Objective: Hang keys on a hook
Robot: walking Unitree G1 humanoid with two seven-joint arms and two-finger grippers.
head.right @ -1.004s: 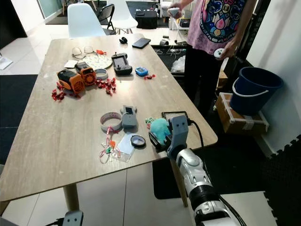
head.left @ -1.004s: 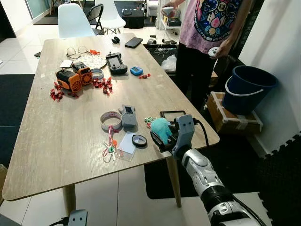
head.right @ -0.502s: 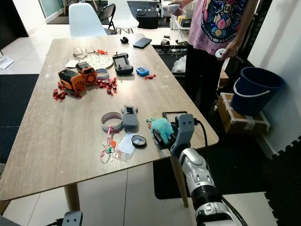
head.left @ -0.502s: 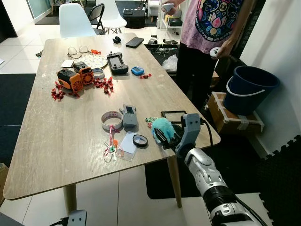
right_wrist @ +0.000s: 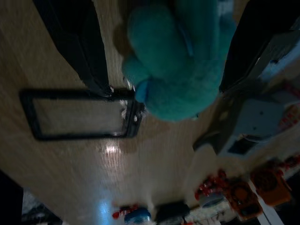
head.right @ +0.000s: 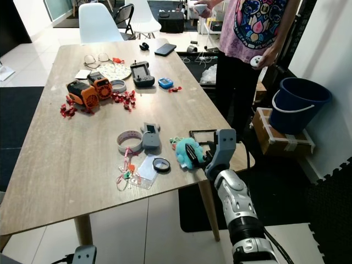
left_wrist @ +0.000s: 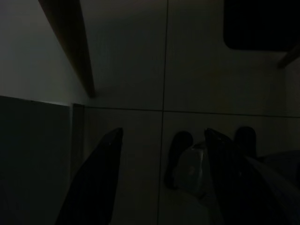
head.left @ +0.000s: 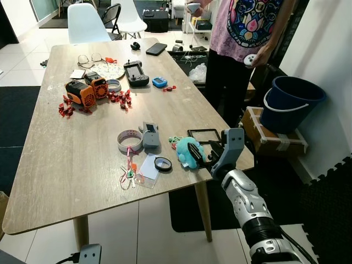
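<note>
A teal plush keychain (head.left: 184, 153) lies near the table's right front edge, with small green and red bits beside it. My right gripper (head.left: 197, 152) reaches in from the right at table height. In the right wrist view its two black fingers (right_wrist: 89, 56) stand apart on either side of the plush keychain (right_wrist: 178, 61), open. A black rectangular frame (head.left: 201, 133) lies flat just behind the plush. My left gripper (left_wrist: 163, 135) hangs idle over dark floor tiles, fingers apart.
On the wooden table (head.left: 66, 165) lie a tape roll (head.left: 130, 141), a grey device (head.left: 149, 135), a black ring (head.left: 163, 163), a clear badge (head.left: 145, 169) and orange devices (head.left: 87, 89). A person (head.left: 247, 33) stands at the far right, near a blue bucket (head.left: 290, 102).
My right arm has moved a little forward and to the right, with its fingers on either side of the plush, which stays where it lay. The head camera has shifted slightly.
</note>
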